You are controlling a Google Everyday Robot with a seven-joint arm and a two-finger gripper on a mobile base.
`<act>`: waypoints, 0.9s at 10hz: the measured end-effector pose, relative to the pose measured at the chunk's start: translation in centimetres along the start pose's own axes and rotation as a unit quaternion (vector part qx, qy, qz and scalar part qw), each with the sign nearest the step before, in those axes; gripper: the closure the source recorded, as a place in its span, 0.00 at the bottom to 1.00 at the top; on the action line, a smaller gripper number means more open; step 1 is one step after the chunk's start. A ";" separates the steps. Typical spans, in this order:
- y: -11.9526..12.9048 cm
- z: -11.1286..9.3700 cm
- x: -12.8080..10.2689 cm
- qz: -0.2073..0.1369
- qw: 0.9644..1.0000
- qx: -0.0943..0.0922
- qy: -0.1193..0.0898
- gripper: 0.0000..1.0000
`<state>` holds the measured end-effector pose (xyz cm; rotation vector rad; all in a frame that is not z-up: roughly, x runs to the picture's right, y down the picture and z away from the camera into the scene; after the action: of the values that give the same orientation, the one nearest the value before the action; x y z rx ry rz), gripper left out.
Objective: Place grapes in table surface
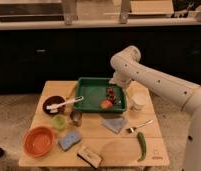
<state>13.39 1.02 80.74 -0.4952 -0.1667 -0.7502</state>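
**Gripper well above the tray's right side, grapes not yet out on the table.**

The gripper (pixel 115 84) hangs at centre frame, at the far right corner of the green tray (pixel 96 79) and well above the grapes (pixel 110 92). The grapes lie inside the tray beside its right wall. Released or clenched? I cannot tell, the wrist hides it. The orange fruit (pixel 106 104) sits just below the grapes, so a sloppy pinch could catch or nudge that instead. A loose cluster could shed berries or slip on the lift, and carrying it low risks snagging the tray wall. On the table surface (pixel 121 149), the white cup (pixel 139 101) stands just right of the tray and the grey cloth (pixel 114 123) just below it. That's a crowded drop zone, and a careless swing could tip the cup.
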 end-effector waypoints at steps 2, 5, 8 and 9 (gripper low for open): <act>-0.5 0.3 0.1 -0.010 1.000 0.000 0.000 0.20; -0.5 0.8 0.5 -0.020 1.000 0.001 0.003 0.20; -0.8 1.4 0.6 -0.035 0.999 0.003 0.003 0.20; -0.8 1.9 0.6 -0.036 0.999 0.003 0.004 0.20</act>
<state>13.30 1.08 82.83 -0.4820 -0.1808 -0.8210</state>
